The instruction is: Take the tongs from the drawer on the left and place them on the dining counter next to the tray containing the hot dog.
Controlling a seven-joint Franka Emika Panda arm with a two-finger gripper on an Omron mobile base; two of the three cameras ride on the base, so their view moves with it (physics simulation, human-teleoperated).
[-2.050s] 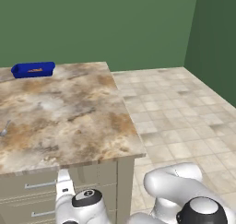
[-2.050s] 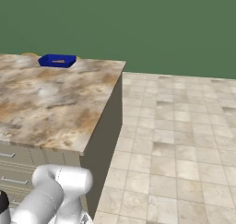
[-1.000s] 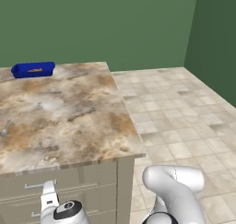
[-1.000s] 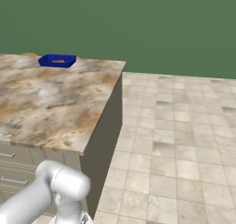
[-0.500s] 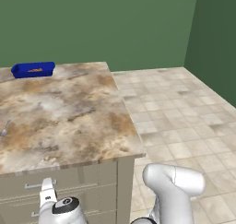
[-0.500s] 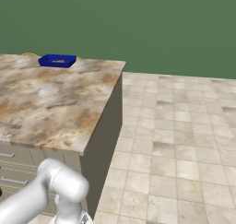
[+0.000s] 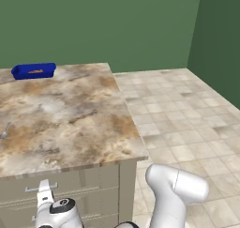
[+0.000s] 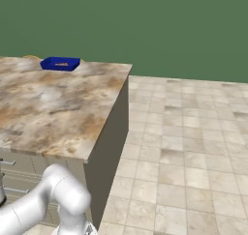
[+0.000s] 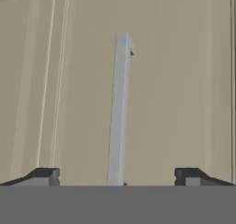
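Silver handle (image 9: 119, 112) of drawer (image 9: 175, 80) between wide-open jaws, nothing gripped.

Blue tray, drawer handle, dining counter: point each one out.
tray (image 7: 33, 71): left base view, its near side wall.
drawer handle (image 9: 119, 112): hand view, middle of the silver bar.
dining counter (image 8: 53, 108): right base view, bare stone top.
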